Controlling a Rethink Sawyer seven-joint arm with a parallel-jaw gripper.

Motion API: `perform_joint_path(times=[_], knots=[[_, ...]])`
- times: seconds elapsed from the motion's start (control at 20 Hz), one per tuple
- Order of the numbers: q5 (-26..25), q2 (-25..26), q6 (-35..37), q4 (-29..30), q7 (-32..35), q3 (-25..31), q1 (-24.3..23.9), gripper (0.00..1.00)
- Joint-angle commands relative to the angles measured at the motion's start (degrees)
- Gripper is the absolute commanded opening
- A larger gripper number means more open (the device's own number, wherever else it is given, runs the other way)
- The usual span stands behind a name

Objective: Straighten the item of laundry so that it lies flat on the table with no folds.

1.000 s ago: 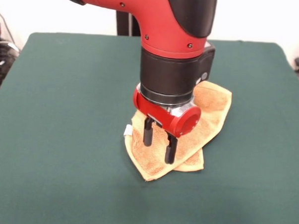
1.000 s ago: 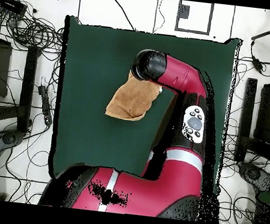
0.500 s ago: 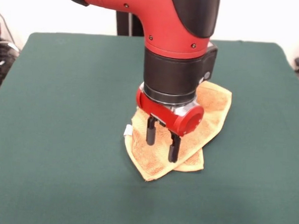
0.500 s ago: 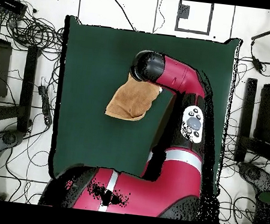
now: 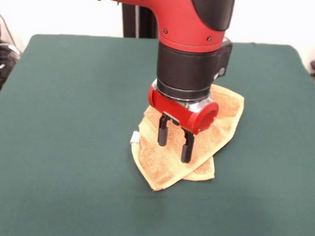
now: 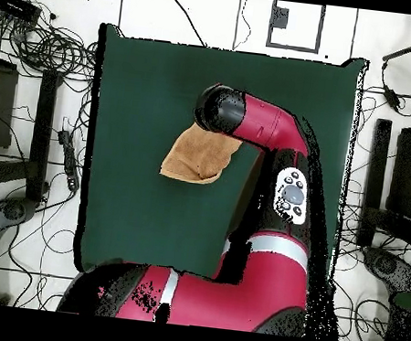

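Observation:
The orange-tan towel (image 5: 172,160) lies folded over itself near the middle of the dark green table (image 5: 68,119), with a small white tag (image 5: 134,138) at its left edge. My gripper (image 5: 173,144) hangs open and empty just above the towel's middle, its two black fingers (image 5: 162,134) apart. In the overhead view the towel (image 6: 192,156) shows below the arm's head (image 6: 218,108), which hides the gripper.
The red arm (image 6: 283,168) reaches across the table's right half in the overhead view. Cables and stands (image 6: 40,39) lie on the floor around the table. Bare green cloth (image 6: 140,216) surrounds the towel on all sides.
The gripper has shifted slightly to the right in the front view, still open above the towel. The towel has not moved.

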Motion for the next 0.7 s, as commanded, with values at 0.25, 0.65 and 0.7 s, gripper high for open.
perform_joint_path(times=[0.25,0.65,0.7], knots=[[-2.5,-1.8,-6.8,14.4,-0.8,10.8,-3.6,1.00],[-4.9,-2.1,-8.5,14.9,-0.5,11.6,-4.4,1.00],[-5.2,-2.2,-8.8,15.1,-0.2,11.9,-4.6,1.00]])
